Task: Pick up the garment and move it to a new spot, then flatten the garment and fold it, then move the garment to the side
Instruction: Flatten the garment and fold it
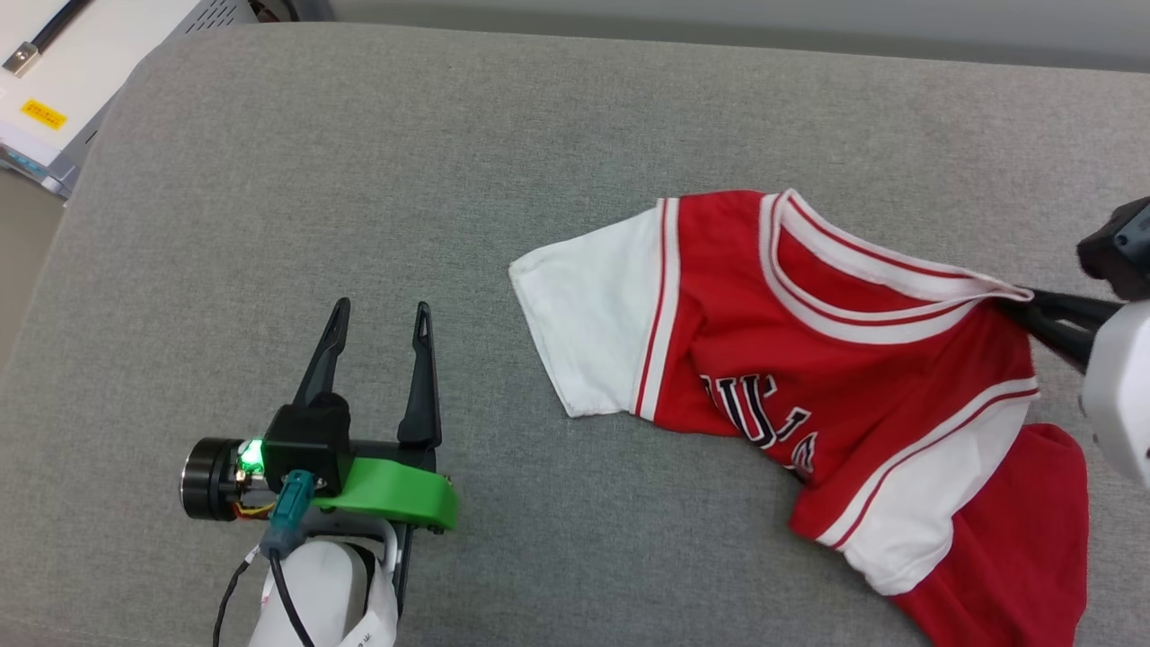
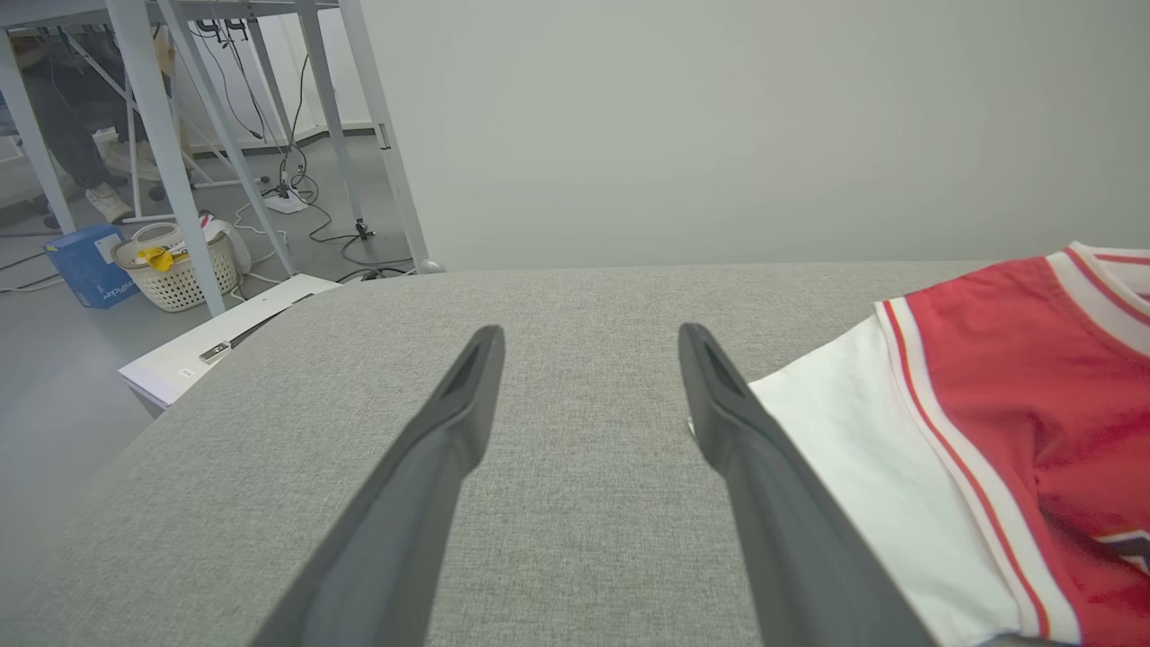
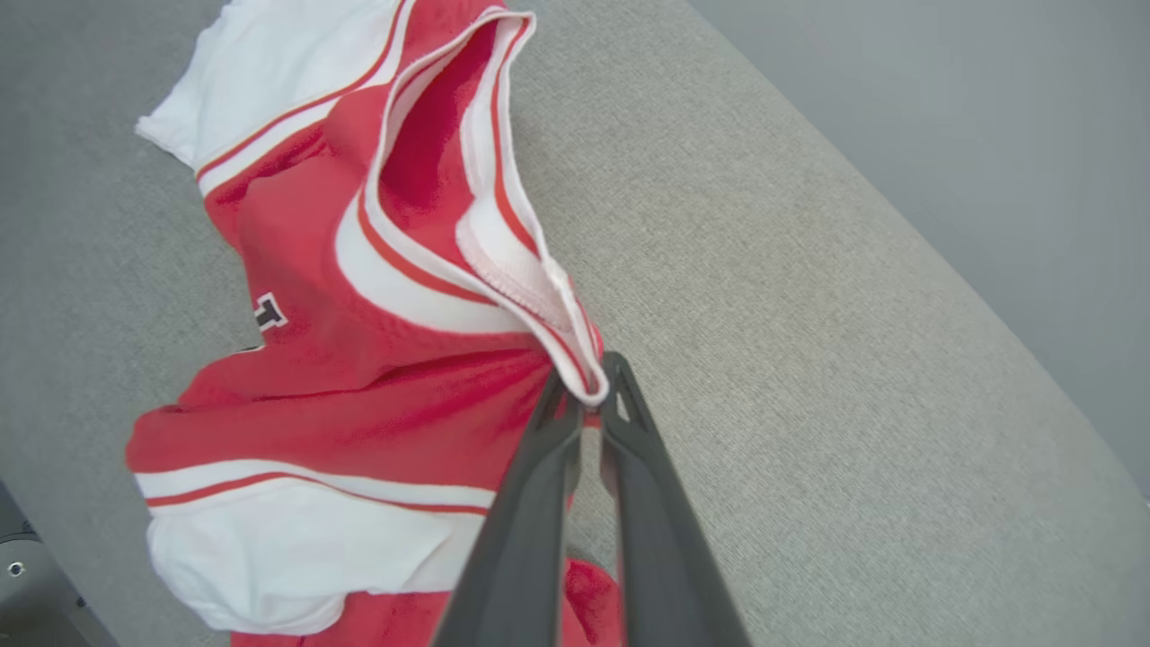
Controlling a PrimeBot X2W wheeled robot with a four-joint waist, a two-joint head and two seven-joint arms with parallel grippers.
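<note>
The garment (image 1: 827,359), a red jersey with white sleeves and a striped collar, lies crumpled on the right half of a grey cushioned surface (image 1: 449,180). Part of its black-and-white lettering shows. My right gripper (image 1: 1029,301) comes in from the right edge and is shut on the collar's tip. In the right wrist view the two dark fingers pinch the striped collar (image 3: 584,391) of the garment (image 3: 359,359), pulling it taut. My left gripper (image 1: 377,319) is open over bare cushion to the left of the garment. In the left wrist view the gripper (image 2: 588,346) has a white sleeve (image 2: 862,449) just to its right.
A white box (image 1: 63,81) sits beyond the cushion's far left corner. The left wrist view shows metal table legs (image 2: 162,135), a white basket (image 2: 175,270), a blue box (image 2: 85,265) and cables on the floor, with a grey wall behind the cushion.
</note>
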